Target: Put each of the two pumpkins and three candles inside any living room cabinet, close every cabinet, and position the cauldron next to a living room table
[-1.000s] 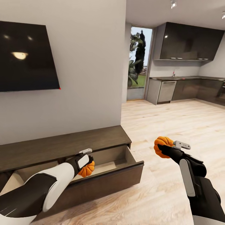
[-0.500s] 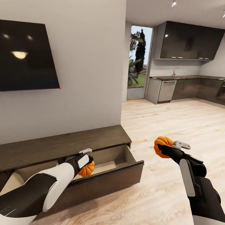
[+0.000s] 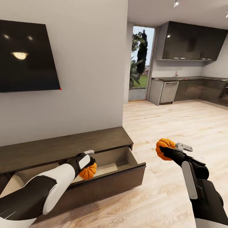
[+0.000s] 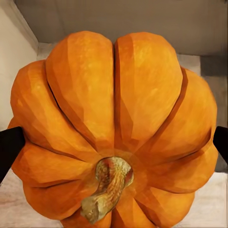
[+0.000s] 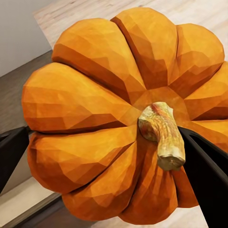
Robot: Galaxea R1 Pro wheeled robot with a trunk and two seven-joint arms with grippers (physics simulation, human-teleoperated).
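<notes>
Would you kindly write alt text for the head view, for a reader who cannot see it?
The left hand holds an orange pumpkin over the open drawer of a long dark cabinet beneath a wall-mounted screen. The right hand holds a second pumpkin above the wooden floor; a kitchen lies beyond.

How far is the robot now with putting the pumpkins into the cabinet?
Done: one cabinet drawer is open. In hand: the left end effector holds a pumpkin over it, and the right end effector holds the other pumpkin above the floor. Left: releasing both, closing.
</notes>
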